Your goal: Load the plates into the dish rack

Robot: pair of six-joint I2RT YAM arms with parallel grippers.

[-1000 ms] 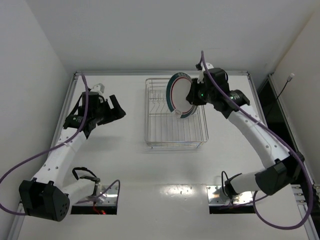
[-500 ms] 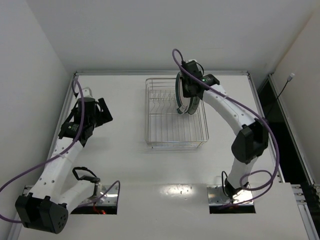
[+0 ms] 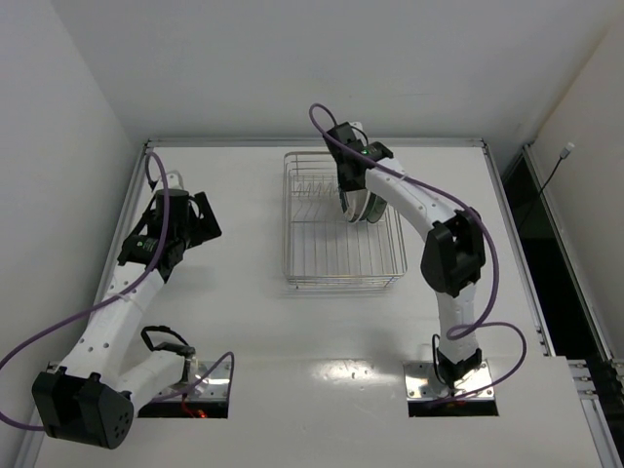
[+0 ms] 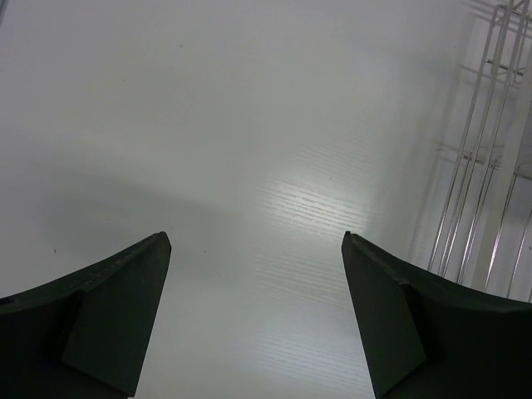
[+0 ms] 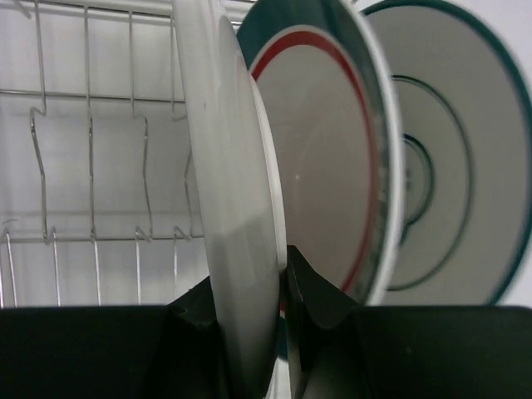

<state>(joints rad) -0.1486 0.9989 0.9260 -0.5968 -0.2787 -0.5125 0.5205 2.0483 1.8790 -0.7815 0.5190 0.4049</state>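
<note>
Right end effector (image 5: 249, 301) pinches edge-on plate (image 5: 233, 166), rim pattern hidden

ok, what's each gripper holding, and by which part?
Right gripper pinches an edge-on plate by its rim. Left gripper is open and holds nothing.

A white table (image 3: 263, 312) with a faintly grained, glossy top carries the scene, edged by a thin metal rim (image 3: 244, 143) along its far side and both flanks. A silver wire dish rack (image 3: 336, 255) stands directly on it, right of centre toward the far edge, its long sides running front to back. At the near edge sit two shiny metal mounts, well apart: the left base plate (image 3: 210, 382) and the right base plate (image 3: 421, 382).
</note>
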